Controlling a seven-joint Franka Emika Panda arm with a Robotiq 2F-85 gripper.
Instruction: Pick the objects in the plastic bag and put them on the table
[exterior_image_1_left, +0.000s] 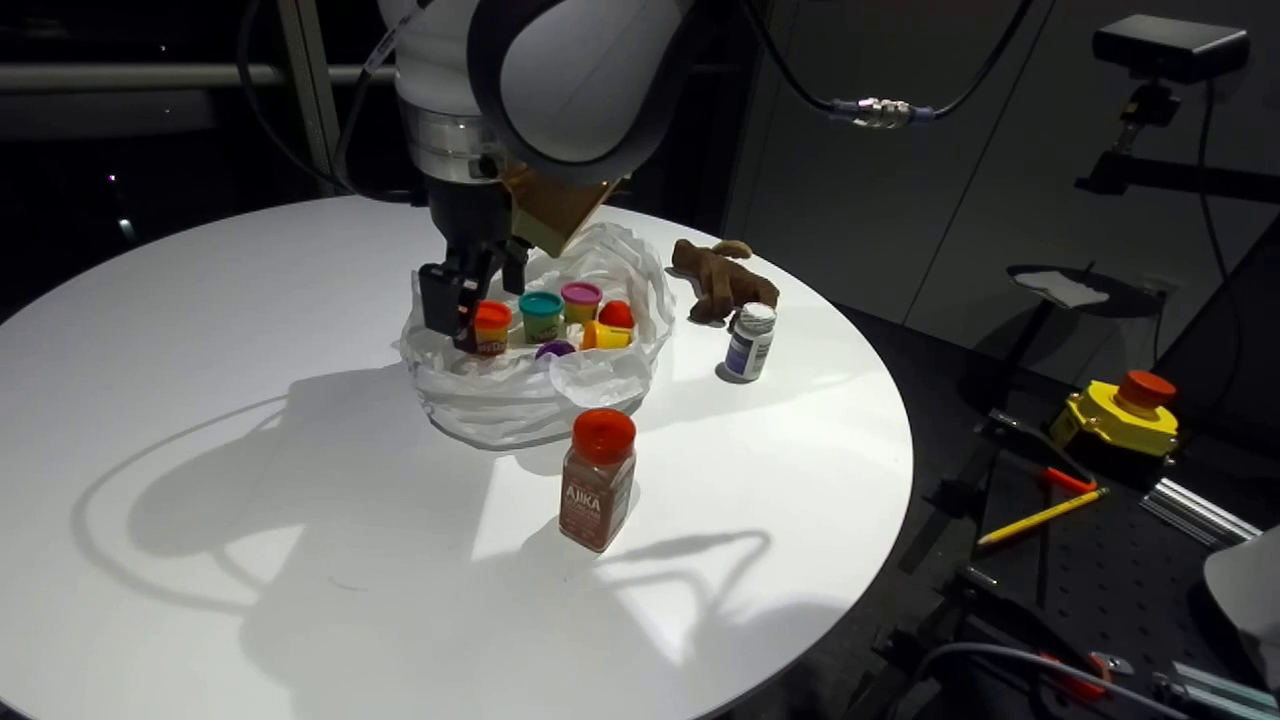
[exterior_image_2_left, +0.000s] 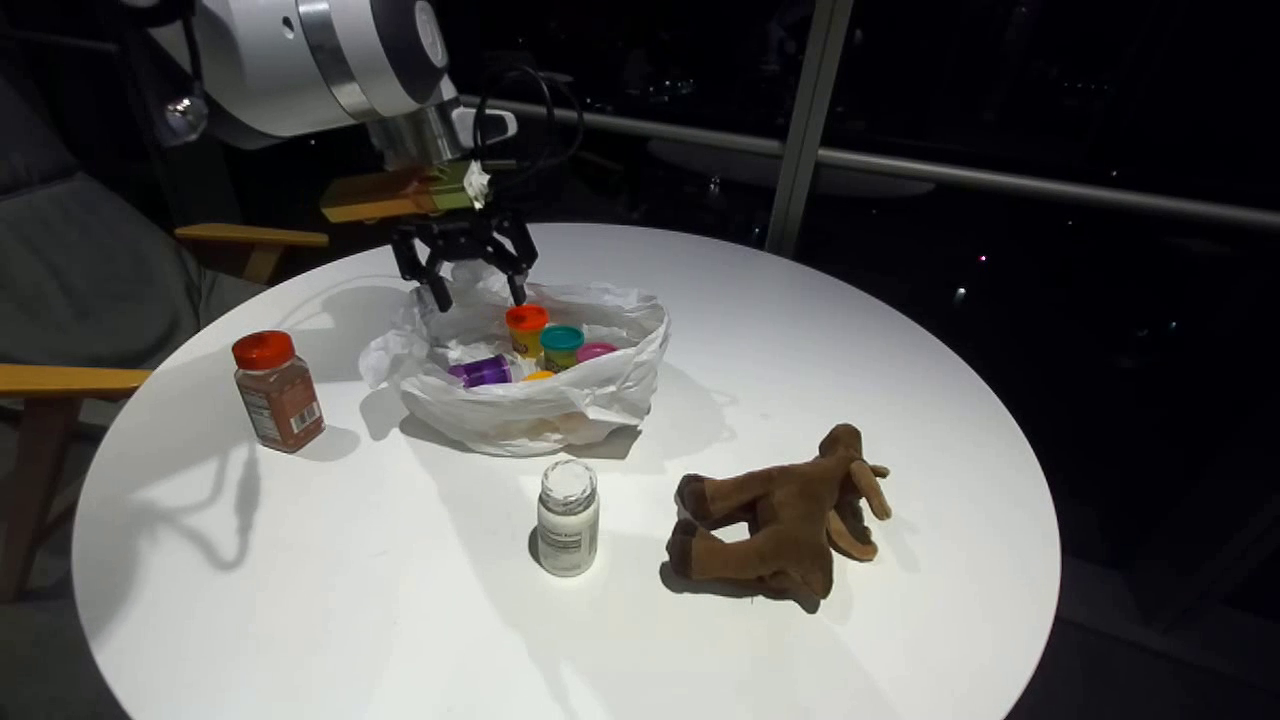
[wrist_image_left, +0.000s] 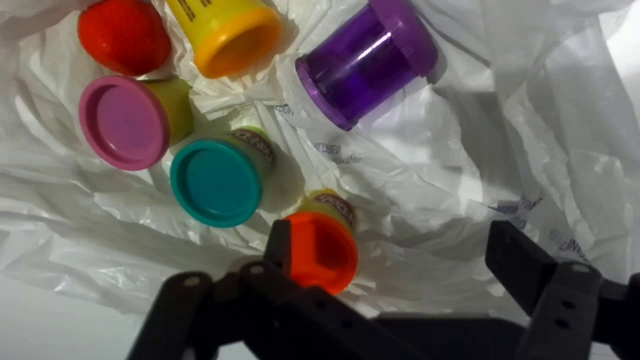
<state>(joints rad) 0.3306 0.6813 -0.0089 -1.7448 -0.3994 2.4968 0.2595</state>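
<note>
Now the black tool (wrist_image_left: 390, 245) is spread wide, holding nothing. In the wrist view, a round red-lidded plastic tub (wrist_image_left: 332, 247) sits by the left finger, inside the white plastic bag (exterior_image_2_left: 500, 425); going straight down, one finger (wrist_image_left: 277, 245) might tip it.

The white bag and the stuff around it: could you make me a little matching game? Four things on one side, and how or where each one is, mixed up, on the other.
Things:
1. Gripper
2. Purple jar
3. Brown toy
4. Ajika jar

How or where:
A. Lying on the table, outside the bag
B. Standing upright on the table
C. Open, over the bag
D. On its side inside the bag

Right pairs: 1-C, 2-D, 3-A, 4-B
</note>
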